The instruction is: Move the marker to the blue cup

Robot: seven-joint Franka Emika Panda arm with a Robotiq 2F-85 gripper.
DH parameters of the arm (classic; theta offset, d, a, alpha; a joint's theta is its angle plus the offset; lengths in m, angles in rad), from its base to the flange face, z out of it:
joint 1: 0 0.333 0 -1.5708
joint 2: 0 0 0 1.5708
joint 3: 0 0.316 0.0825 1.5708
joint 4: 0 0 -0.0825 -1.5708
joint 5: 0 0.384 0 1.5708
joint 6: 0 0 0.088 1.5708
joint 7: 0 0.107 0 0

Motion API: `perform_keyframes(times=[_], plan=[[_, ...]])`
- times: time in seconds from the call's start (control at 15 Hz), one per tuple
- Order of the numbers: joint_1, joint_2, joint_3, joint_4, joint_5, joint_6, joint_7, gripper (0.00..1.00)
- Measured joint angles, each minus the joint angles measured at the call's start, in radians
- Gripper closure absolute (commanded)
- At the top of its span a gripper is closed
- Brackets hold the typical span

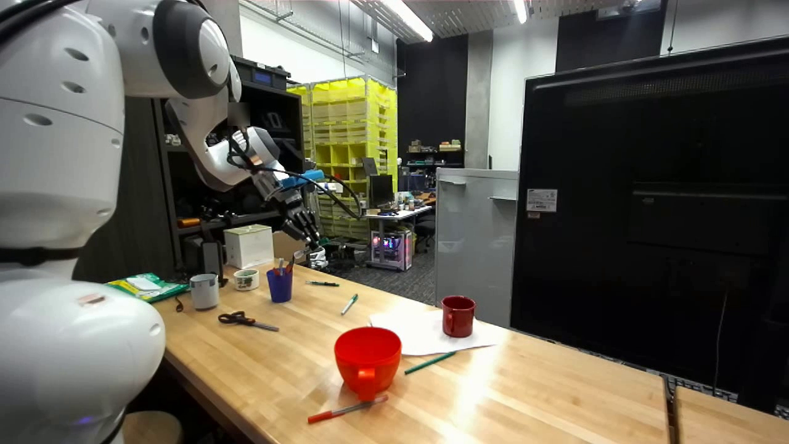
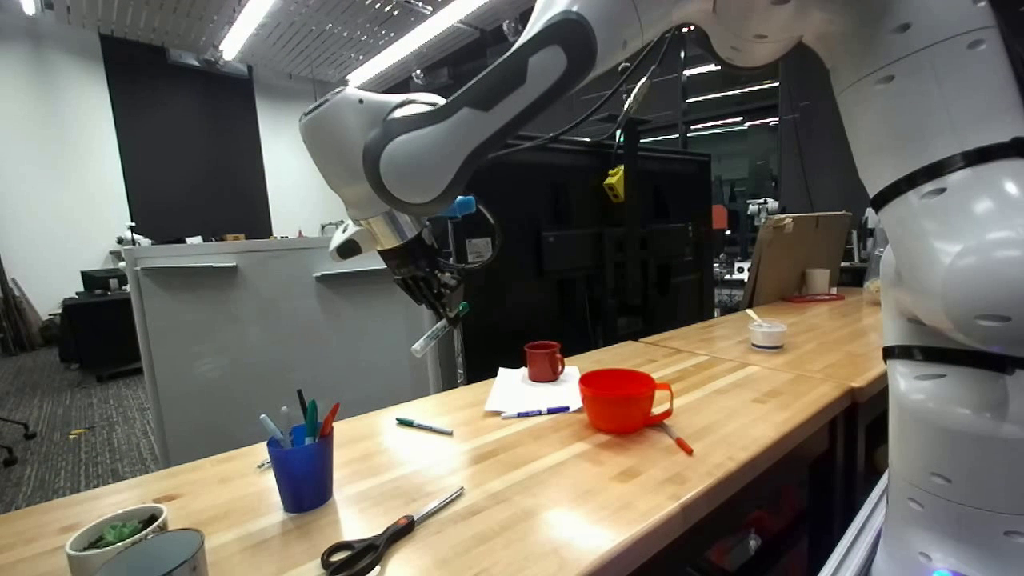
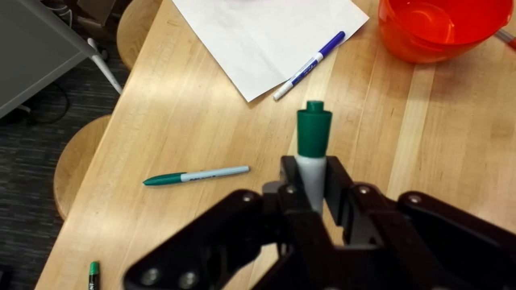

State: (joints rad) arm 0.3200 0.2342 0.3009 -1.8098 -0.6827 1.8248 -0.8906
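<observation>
One marker [image 3: 313,163], clamped in end effector [image 3: 311,171], blue cup [image 2: 302,478] in both exterior views only

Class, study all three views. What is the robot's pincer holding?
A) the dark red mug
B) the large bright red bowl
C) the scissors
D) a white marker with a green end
D: in the wrist view, the pincer grips the white marker on both sides of its body, its green end sticking out, and an exterior view shows it off the table.
</observation>
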Motion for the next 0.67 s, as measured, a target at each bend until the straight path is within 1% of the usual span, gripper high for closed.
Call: perform_keyframes(times=[0.2,0.33,0.67], plan=[[0.002,0.01,0.005,0.007,0.0,0.016,-0.016,0.95],[0.014,0.028,0.016,0.031,-0.008,0.028,-0.045,0.95],[0.087,0.109,0.035,0.141,-0.098,0.0,-0.128,0.95]])
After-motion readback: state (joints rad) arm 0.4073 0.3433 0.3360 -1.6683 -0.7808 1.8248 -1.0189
